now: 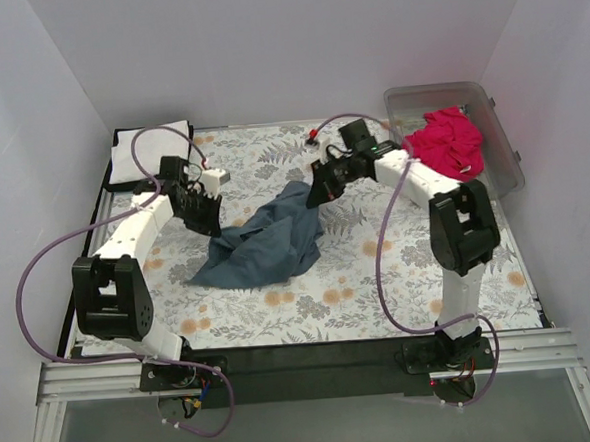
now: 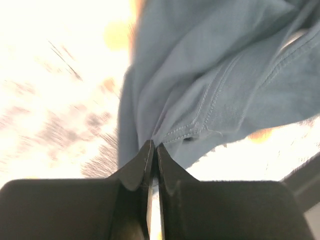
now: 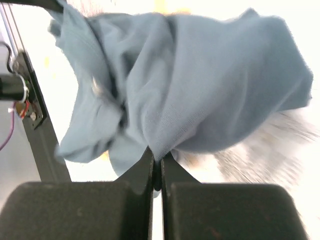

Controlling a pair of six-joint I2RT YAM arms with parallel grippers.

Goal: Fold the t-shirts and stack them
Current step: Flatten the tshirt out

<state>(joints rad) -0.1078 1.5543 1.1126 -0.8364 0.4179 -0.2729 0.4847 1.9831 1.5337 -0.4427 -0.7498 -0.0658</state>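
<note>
A crumpled slate-blue t-shirt (image 1: 266, 243) lies mid-table on the floral cloth. My left gripper (image 1: 207, 224) is shut on its left edge; in the left wrist view the jaws (image 2: 154, 146) pinch a stitched hem of the blue t-shirt (image 2: 215, 75). At the shirt's upper right, my right gripper (image 1: 313, 195) is also shut on it; the right wrist view has fabric of the blue t-shirt (image 3: 200, 85) nipped between that gripper's tips (image 3: 157, 156). A magenta-pink t-shirt (image 1: 448, 141) is bunched in the clear bin (image 1: 507, 168). A folded white t-shirt (image 1: 151, 153) rests on a black one at the back left.
The floral cloth (image 1: 399, 275) covers the table. The clear bin stands at the back right corner against the wall. White walls close in the back and both sides. A purple cable loops from each arm. A metal rail (image 1: 314, 365) runs along the near edge.
</note>
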